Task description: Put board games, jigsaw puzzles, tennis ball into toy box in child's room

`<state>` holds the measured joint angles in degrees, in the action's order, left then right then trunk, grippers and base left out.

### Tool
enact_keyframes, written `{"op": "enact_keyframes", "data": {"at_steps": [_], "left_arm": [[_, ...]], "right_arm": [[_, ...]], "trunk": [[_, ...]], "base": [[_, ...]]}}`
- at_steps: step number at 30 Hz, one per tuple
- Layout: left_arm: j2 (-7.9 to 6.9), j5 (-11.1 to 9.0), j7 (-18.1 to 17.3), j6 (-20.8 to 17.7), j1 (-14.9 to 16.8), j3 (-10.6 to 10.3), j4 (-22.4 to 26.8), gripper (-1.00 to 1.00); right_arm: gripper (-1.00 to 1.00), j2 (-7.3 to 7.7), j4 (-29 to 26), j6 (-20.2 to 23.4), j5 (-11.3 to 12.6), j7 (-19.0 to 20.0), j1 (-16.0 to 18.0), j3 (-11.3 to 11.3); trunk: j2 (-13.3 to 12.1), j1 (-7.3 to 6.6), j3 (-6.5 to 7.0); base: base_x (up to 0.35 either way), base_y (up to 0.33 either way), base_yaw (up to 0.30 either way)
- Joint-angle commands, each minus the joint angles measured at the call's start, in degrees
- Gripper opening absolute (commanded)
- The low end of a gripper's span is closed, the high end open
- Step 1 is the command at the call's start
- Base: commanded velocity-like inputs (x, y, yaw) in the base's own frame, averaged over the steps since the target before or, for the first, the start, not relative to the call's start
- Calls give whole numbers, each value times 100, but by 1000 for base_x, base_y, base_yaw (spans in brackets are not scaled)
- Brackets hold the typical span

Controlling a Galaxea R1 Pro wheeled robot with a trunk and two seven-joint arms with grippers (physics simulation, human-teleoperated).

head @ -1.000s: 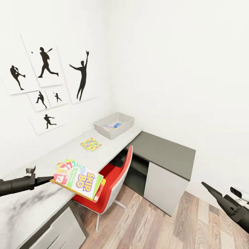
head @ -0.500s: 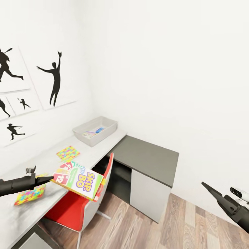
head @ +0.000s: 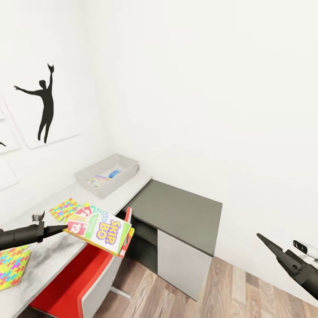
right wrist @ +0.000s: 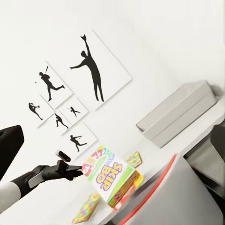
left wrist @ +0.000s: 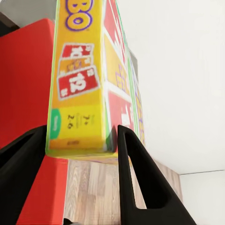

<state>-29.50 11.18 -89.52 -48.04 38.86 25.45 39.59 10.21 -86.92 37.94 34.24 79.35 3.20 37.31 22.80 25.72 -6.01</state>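
Note:
My left gripper (head: 63, 229) is shut on the edge of a Skip-Bo board game box (head: 102, 229), holding it out over the red chair (head: 66, 287). The left wrist view has the box (left wrist: 82, 79) between both fingers (left wrist: 23, 159). The grey toy box (head: 106, 174) stands at the far end of the white table (head: 57, 251), with a colourful box and a blue item inside. One jigsaw puzzle (head: 64, 209) lies on the table beyond the held box, and another (head: 11, 267) lies at the left edge. My right gripper (head: 261, 237) hangs low at the right, open and empty.
A dark grey desk section (head: 179, 210) with a white cabinet front joins the white table at the corner. Silhouette posters (head: 42, 104) hang on the left wall. Wood floor (head: 238, 291) lies in front of the desk.
The whole picture has slid left as the camera turned right; most posters have left the view. Both arms keep their places, and the Skip-Bo box stays held.

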Motion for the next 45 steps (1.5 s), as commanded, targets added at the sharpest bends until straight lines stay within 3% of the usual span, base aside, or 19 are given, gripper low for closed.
{"op": "enact_keyframes", "data": {"at_steps": [1,9,13,16,20,27,36,45], "left_arm": [[1,47,-48,-54,8,25,5,-100],[-17,-13,-48,-60,-15,42,208,-100],[-20,-304,-48,-100,-65,41,531,-100],[-37,-727,-48,-130,-215,45,831,-100],[-209,-1323,-48,-417,-582,27,1564,-100],[-275,-1794,-48,-649,-955,36,2153,-100],[-284,-1911,-48,-678,-1023,45,2234,-100],[-284,-1925,-48,-673,-1031,47,2238,-100]], "right_arm": [[100,-3,0,55,14,10,5,3],[100,-10,0,55,13,10,5,0],[100,-10,0,55,13,12,5,-2],[100,-6,0,61,13,21,5,2],[100,-9,0,59,13,19,5,1],[100,-10,0,56,13,19,5,-3],[100,-10,0,55,13,19,5,-3],[100,-2,0,57,13,20,5,-2]], "trunk": [[12,7,-12],[12,7,-12],[12,7,-12],[12,7,-12],[12,7,-12],[12,7,-12],[12,7,-12],[12,7,-12]], "base": [[321,-4,-2],[289,-68,-1],[174,-114,0],[81,-60,0],[21,-16,0],[4,-3,0],[43,0,0],[282,-2,0]]}}
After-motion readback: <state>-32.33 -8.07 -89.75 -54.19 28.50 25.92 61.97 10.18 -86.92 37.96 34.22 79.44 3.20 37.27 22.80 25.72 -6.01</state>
